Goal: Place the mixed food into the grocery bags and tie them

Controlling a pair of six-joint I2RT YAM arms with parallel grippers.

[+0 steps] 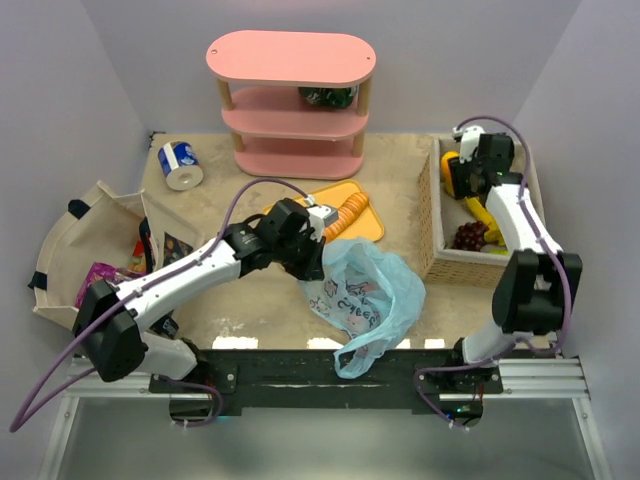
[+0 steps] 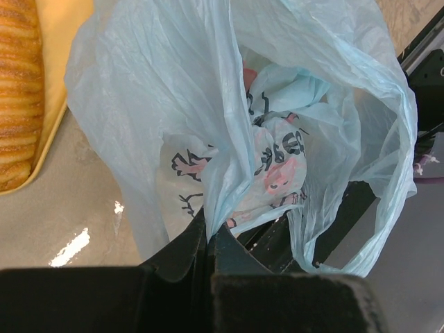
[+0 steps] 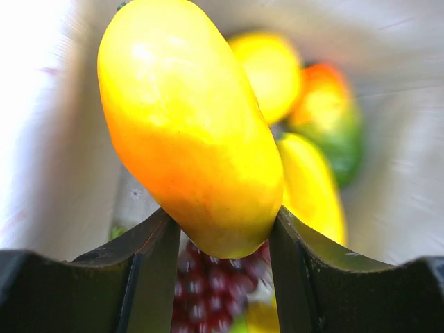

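- Fingers (image 3: 149, 267) of your right gripper (image 3: 222, 214) press both flanks of a smooth yellow-orange oval fruit (image 3: 187, 132), clamped on its lower end. In the wrist view its long axis runs from between the jaws up toward 11 o'clock.
- Under it lie dark red grapes (image 3: 208, 284) and more yellow fruit, inside the rectangular cloth-lined wicker basket (image 1: 432, 235).
- Your left gripper (image 2: 211, 234) has its fingers together on a fold of the thin, crinkly light-blue plastic bag (image 1: 365, 290), at the bag's 10 o'clock edge in the top view.
- From the held fruit, the bag lies toward 8 o'clock, well apart. The left arm is nearer it, but the right arm carries the load.
- I judge you must lift clear of the basket wall, then swing over the bag's mouth.
- The bag's pink-and-black cartoon prints include marks I can't read.
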